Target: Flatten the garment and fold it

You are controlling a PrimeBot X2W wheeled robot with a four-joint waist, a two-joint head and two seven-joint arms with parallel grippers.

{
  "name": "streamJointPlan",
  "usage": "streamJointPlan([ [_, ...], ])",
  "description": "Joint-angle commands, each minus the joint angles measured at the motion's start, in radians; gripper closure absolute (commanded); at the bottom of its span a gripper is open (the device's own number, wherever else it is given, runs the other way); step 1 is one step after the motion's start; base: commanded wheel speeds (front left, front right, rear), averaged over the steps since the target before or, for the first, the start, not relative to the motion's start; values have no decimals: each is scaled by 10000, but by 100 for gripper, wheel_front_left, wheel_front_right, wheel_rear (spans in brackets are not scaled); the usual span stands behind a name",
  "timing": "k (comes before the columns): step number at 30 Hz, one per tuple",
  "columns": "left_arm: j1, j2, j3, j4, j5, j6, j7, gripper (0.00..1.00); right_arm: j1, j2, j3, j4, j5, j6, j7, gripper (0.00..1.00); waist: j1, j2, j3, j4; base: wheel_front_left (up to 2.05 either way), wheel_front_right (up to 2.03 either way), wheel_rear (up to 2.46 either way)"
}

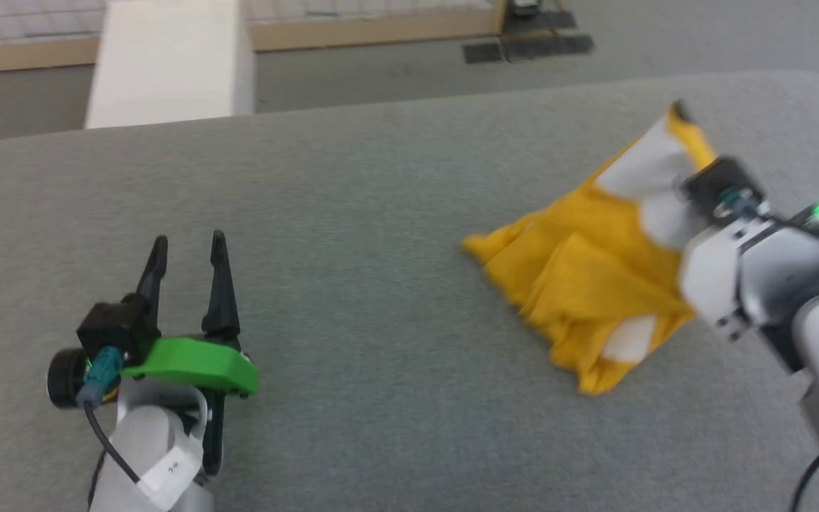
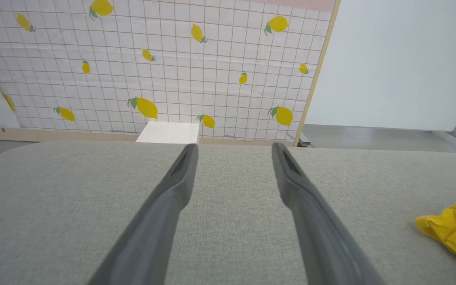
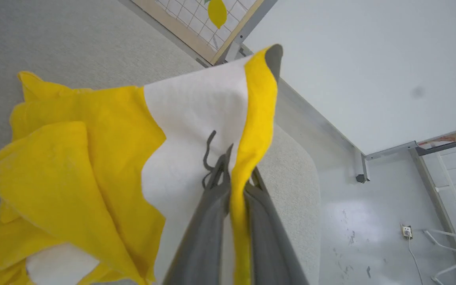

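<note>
Right gripper (image 3: 240, 168) clamps a raised edge of the garment (image 3: 93, 166); left gripper (image 1: 189, 243) gapes empty, well apart.

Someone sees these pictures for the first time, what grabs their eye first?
The bright mustard-yellow garment, bunched on the right of the grey padded surface, stands out most; the right end effector is shut on a white-and-yellow fold, holding it up in a peak. At the lower left, the left end effector hangs open above bare grey fabric. Behind the surface stands a lemon-patterned wall.
</note>
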Motion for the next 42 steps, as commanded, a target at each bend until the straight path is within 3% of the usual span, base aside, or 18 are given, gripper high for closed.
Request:
streamJointPlan([
  [1,-268,86,17,-99,99,5,-76,0,-315,-277,-83,157,-160,-19,-98,100,0,-1,802,-991,0,0,0],
  [7,-760,190,-210,-397,344,-44,-76,0,-1085,-1153,-963,1260,-415,-19,-539,100,0,-1,1615,-1881,0,0,0],
  [13,-1382,455,-445,-607,552,-109,55,0,-1812,-1339,-2249,2720,-815,-19,-1549,100,0,-1,2605,-2311,0,0,0],
  [20,-1949,824,-639,-1078,755,-165,491,0,-2730,-934,-3886,4159,-1642,-19,-2994,100,0,-1,3687,-2183,0,0,0],
  [29,-2146,998,-749,-1418,778,-142,724,0,-3457,-79,-6039,5351,-2853,-19,-3677,100,0,-1,4207,-1718,0,0,0],
  [30,-2129,992,-755,-1381,760,-132,705,0,-3486,26,-6206,5472,-2940,-19,-3770,71,0,-1,4152,-1672,0,0,0],
  [31,-2107,976,-759,-1334,736,-123,680,0,-3500,97,-6330,5535,-3010,-19,-3897,57,0,-1,4075,-1636,0,0,0],
  [32,-2067,947,-769,-1258,702,-113,643,0,-3503,150,-6422,5584,-3130,-19,-4085,0,0,-1,3951,-1589,0,0,0],
  [42,-1213,405,-864,-26,221,-5,81,0,-2692,492,-6696,5606,-2459,-19,-5751,0,0,-1,1393,-871,0,0,0],
])
